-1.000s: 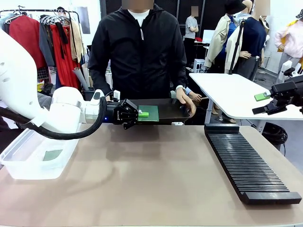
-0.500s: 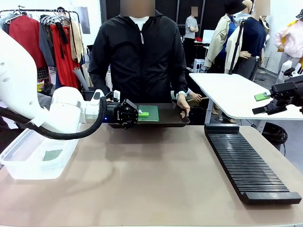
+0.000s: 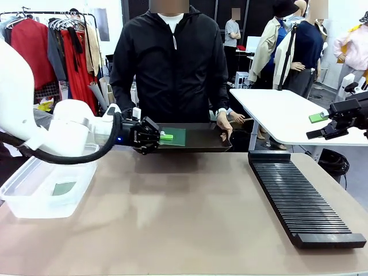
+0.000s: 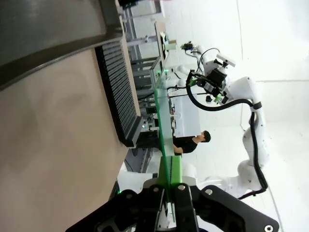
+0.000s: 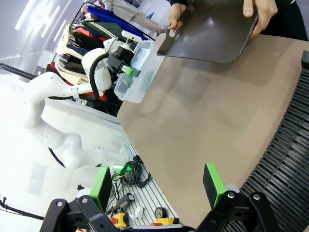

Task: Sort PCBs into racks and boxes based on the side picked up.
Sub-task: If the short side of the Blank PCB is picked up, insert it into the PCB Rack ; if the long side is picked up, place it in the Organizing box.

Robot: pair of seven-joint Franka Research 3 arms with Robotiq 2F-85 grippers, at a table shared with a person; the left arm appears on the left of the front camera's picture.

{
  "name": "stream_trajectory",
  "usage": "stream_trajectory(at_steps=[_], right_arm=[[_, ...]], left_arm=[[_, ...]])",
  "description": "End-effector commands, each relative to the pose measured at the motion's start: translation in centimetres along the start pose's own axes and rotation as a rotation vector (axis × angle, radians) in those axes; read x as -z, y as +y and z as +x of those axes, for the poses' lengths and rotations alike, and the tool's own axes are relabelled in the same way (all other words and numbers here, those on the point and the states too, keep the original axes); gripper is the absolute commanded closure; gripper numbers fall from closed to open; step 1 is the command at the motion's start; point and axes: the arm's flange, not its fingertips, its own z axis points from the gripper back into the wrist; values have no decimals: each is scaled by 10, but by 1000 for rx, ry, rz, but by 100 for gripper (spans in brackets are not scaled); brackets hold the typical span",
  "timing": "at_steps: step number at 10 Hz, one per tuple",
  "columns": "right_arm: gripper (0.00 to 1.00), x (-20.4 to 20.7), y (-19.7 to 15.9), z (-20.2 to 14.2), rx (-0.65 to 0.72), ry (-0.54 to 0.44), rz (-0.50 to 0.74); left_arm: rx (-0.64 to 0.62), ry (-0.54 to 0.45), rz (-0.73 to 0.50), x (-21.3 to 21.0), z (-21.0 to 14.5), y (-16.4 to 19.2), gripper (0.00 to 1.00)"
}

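Note:
My left gripper is shut on one edge of a dark-green PCB, held flat just in front of the shallow black tray that the person holds by its rim. In the left wrist view the PCB shows edge-on between the shut fingers of the left gripper. A second PCB lies in the clear tub at the left. The long black slotted rack lies on the table's right side. My right gripper is open and holds nothing, off the table's right edge.
The person stands at the far side with one hand on the tray's right rim. A white side table stands behind the rack. The tan tabletop lies bare between tub and rack.
My left gripper has drawn back to the left with the PCB in it. The person's hand has shifted along the tray's right rim. The right arm has stayed still.

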Motion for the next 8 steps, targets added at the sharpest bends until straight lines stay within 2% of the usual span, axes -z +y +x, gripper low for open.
stream_trajectory(at_steps=[1,3,5,7,8], right_arm=[[0,1,2,1,-5,2,1],[0,1,2,1,-5,2,1],[0,1,2,1,-5,2,1],[0,1,2,1,-5,2,1],[0,1,2,1,-5,2,1]], left_arm=[[-44,6,29,-38,-14,-25,100],[-87,-41,128,-77,-20,-41,100],[-59,-98,275,-127,-24,-62,100],[-86,-137,451,-171,-32,-81,100],[-75,-165,488,-193,-36,-95,100]])
